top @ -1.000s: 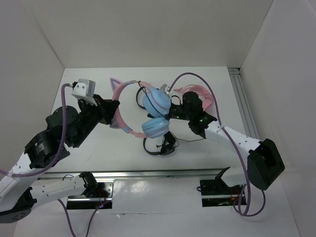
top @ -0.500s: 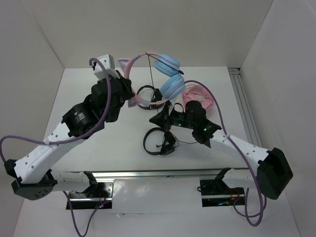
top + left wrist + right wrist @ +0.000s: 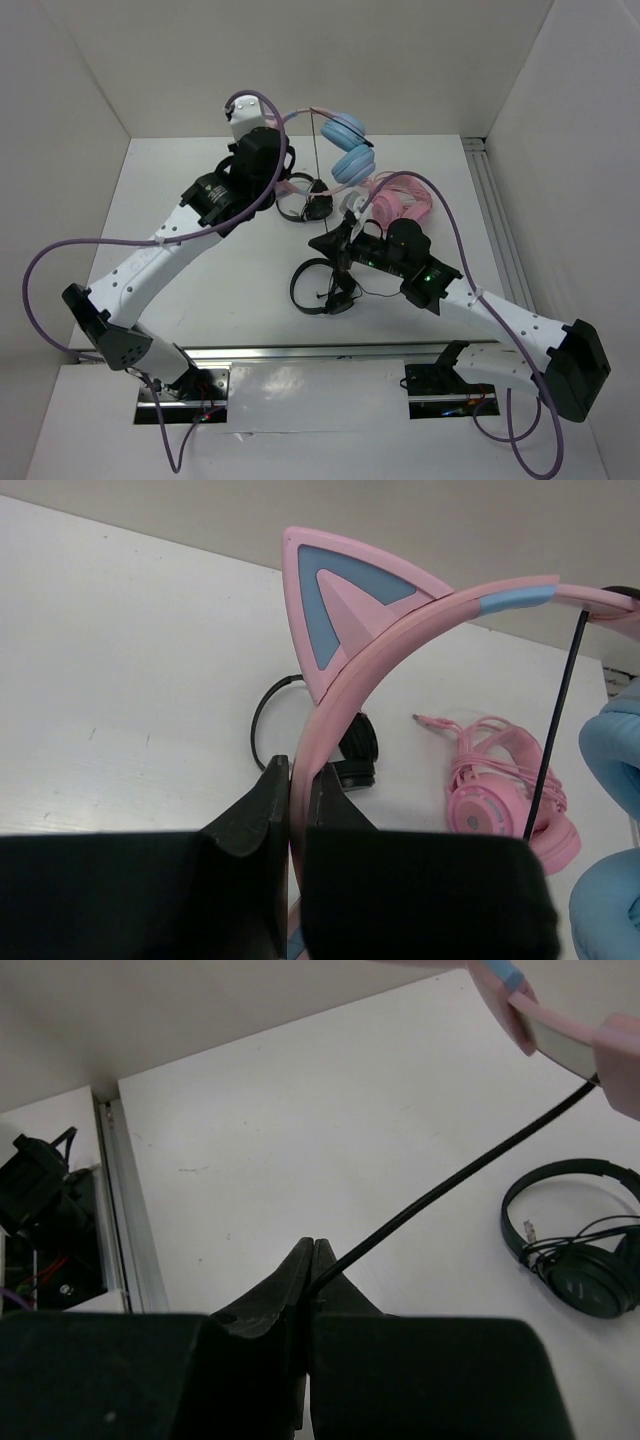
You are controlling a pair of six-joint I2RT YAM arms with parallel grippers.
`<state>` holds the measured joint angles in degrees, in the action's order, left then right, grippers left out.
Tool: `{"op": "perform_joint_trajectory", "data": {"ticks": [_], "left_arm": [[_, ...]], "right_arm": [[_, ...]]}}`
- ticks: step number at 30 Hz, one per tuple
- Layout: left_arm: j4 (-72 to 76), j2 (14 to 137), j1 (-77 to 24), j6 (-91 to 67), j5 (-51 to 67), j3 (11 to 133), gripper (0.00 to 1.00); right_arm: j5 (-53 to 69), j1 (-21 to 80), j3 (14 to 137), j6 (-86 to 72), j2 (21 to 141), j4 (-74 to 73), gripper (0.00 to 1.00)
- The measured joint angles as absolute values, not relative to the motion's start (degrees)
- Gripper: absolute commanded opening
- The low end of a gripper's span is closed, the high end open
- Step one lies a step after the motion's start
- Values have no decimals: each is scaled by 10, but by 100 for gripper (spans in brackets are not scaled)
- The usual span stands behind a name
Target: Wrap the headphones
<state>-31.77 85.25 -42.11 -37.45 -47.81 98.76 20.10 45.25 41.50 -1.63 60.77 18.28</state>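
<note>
The headphones hang in the air over the far middle of the table, with light blue ear cups (image 3: 346, 131) and a pink headband (image 3: 400, 630) with a cat ear. My left gripper (image 3: 282, 165) is shut on the headband, which runs between its jaws in the left wrist view (image 3: 297, 772). The thin dark cable (image 3: 318, 170) runs straight down from the headband, pulled taut. My right gripper (image 3: 320, 240) is shut on the cable's lower part, seen pinched at its tips in the right wrist view (image 3: 313, 1247), well above the table.
All-pink cat-ear headphones (image 3: 402, 200) lie at the far right. One small pair of black headphones (image 3: 306, 196) lies under the raised headphones, and another pair (image 3: 322, 288) lies near the middle. A metal rail (image 3: 495, 205) runs along the right wall.
My left arm has moved the headphones down and toward the far wall. My right gripper has moved only a little with the cable, which is now stretched straight.
</note>
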Motion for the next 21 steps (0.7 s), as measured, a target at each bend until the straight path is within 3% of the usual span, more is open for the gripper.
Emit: {"op": "perform_joint_trajectory", "data": {"ticks": [7,9,21], "left_arm": [[-336,873,-404,-356,-461,1009,0],[-345,876,-401,-356,-460,1009,0],[-341,901,-354,-380,-484,995,0]], "right_arm": [[169,467,423,-4,603,154,5],[171,471,430,0,599,141,10],[276,493,443,-9,564,116,17]]}}
